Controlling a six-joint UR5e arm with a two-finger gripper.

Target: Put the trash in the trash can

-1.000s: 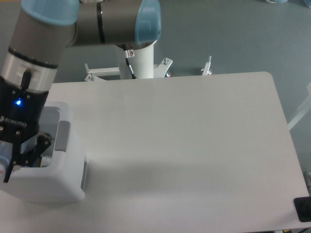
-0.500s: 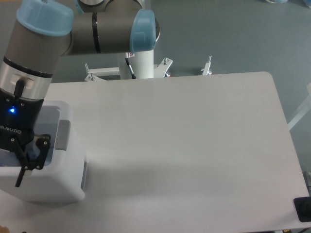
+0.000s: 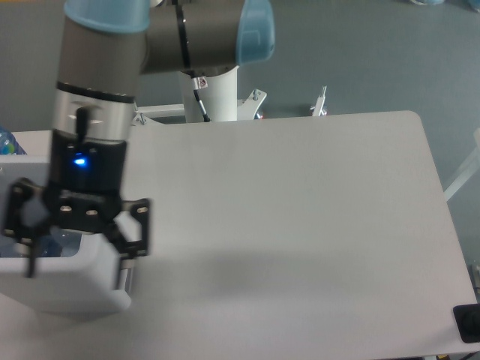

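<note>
The white trash can (image 3: 71,289) stands at the table's front left corner, mostly covered by my arm. My gripper (image 3: 84,259) hangs right above its opening with the fingers (image 3: 142,229) spread wide and nothing between them. A bluish see-through patch (image 3: 54,242) shows inside the can below the gripper. It looks like the bottle's label, but I cannot tell for sure. The wrinkly clear bag is hidden.
The white table (image 3: 300,225) stretches to the right of the can. A small bluish object (image 3: 6,142) shows at the left image edge behind the can. The arm's white base (image 3: 217,97) and metal clamps (image 3: 321,105) stand at the table's far edge.
The gripper has shifted a little to the right, and its fingers have opened wide. The bluish patch now shows inside the can.
</note>
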